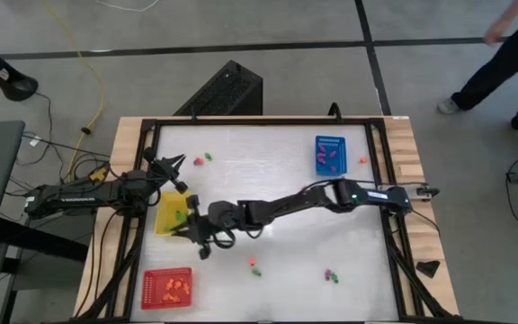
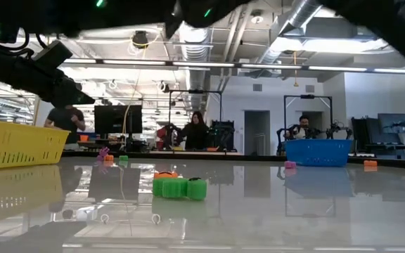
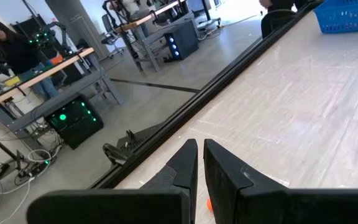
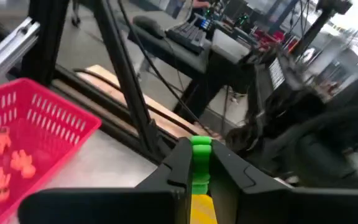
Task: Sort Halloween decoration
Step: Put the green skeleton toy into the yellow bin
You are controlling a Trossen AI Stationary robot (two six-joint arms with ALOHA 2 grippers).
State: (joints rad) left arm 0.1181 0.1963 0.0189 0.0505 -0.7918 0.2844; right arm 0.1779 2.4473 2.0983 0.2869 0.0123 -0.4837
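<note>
While the right gripper hangs over the yellow tray, just off the tray's right edge at the table's left-middle, its two dark fingers are clamped on a small green piece that shows between their tips in the right wrist view. From above, the right arm reaches across the table from the right side to that spot. The left gripper has its fingers pressed together with nothing between them; it sits at the far-left part of the table, beyond the yellow tray.

Halloween pieces lie scattered on the pale table: a few near the far-left, one orange piece by the blue tray, a green and orange pair toward the near edge, and a purple and green pair to the right of those. The red tray at the near-left corner holds orange pieces; the blue tray at the far right holds small purple ones. In the low view a green piece lies on the glossy top with an orange one just behind it.

Beyond the table is a workshop with desks, monitors and seated people; a person walks on the floor at the far right.
</note>
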